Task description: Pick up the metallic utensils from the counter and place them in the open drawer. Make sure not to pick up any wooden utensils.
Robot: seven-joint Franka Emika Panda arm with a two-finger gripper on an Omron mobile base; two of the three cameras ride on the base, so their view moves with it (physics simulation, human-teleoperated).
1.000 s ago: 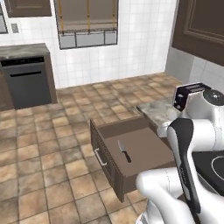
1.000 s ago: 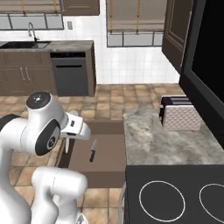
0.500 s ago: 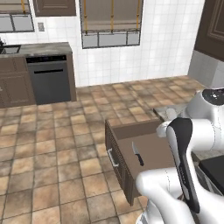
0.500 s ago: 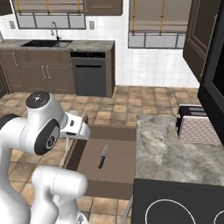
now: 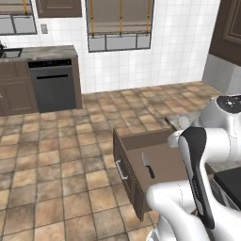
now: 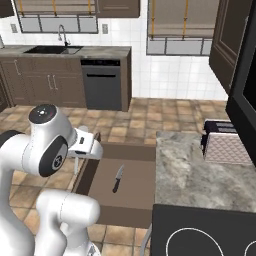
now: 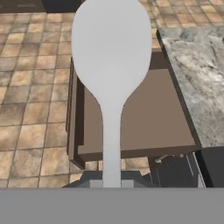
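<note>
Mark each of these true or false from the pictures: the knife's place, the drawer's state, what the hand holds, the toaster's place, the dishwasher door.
1. The knife lies inside the open drawer. True.
2. The drawer is pushed shut. False: it stands pulled out beside the counter.
3. The hand is shut on a pale grey spoon. True.
4. The toaster stands on the floor. False: it stands on the counter.
5. The dishwasher door hangs open. False: it is closed.
</note>
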